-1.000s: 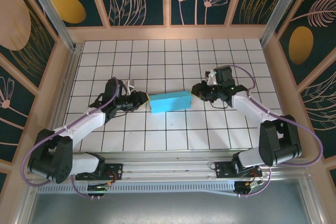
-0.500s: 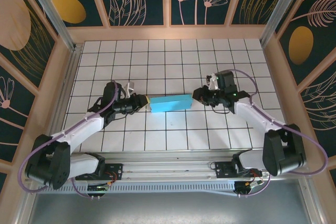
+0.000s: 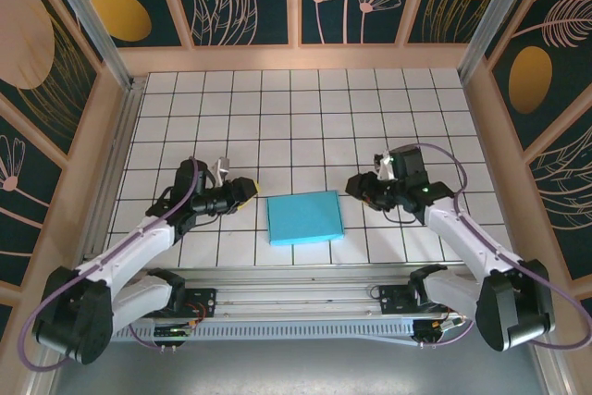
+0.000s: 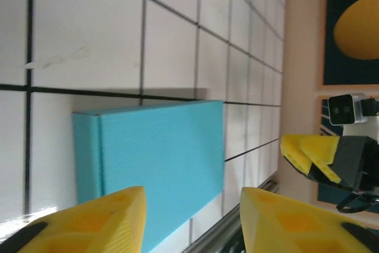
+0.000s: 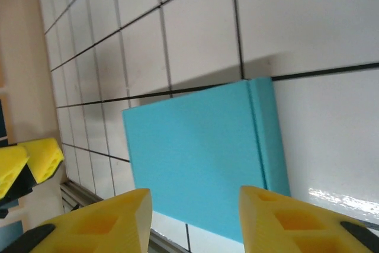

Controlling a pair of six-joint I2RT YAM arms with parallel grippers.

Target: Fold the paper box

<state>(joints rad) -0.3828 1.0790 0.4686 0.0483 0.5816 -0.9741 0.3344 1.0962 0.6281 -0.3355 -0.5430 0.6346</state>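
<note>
Step in hand: judged the finishing of the paper box [image 3: 303, 217]; any last press should land flat on its top face, from both ends together, so the thin card neither skews nor springs open; edges to be kept clear of snagging.
Left side: left gripper [image 3: 242, 191] has jaws parted, holding nothing; just beside the box's left end, not touching.
Right side: right gripper [image 3: 355, 184] has jaws parted, empty; near the right end, apart from it.
Location: flat on the counter [image 3: 296, 117], near its front edge, between the grippers.
Appearance: shallow closed rectangle; turquoise outward; narrow side wall seen at each end; no loose flap seen.
</note>
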